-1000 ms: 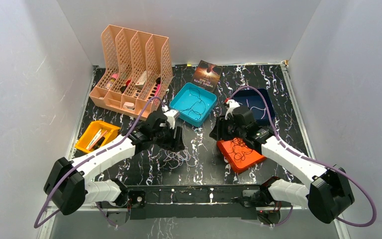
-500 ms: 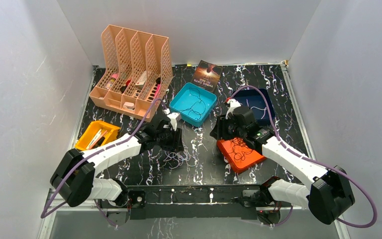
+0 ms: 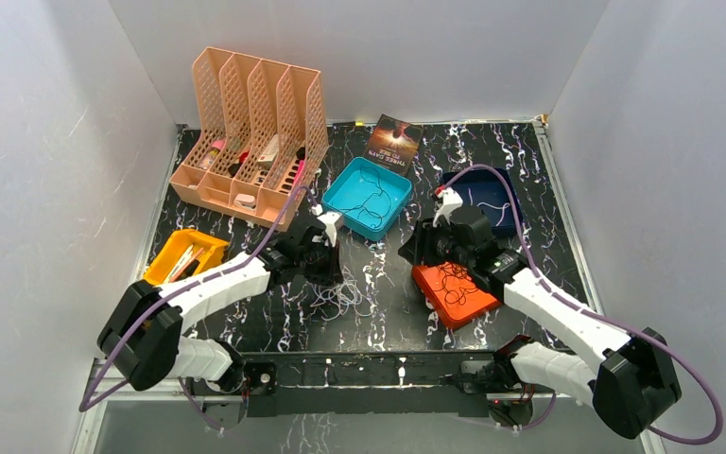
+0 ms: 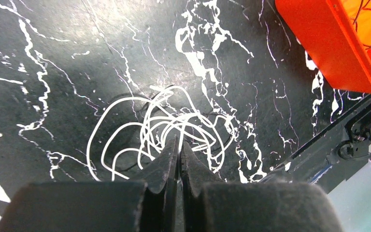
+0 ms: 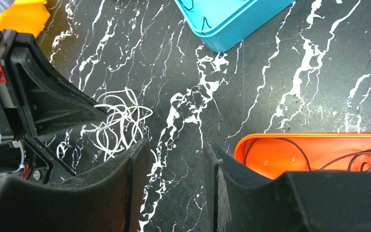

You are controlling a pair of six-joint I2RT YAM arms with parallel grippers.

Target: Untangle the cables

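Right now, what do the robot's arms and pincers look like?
The left arm and right arm have white tube-like links between bulky black joints, with a purple cable looping along each. The left pincer and right pincer are matte black with wedge-shaped fingers tapering to the tips.

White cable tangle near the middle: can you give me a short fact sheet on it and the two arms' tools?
white cable tangle: loose heap lying on the table
left tool: shut, tips at the tangle; grip on a strand unclear
right tool: open, empty, above the table beside the orange tray
orange tray contents: a black cable
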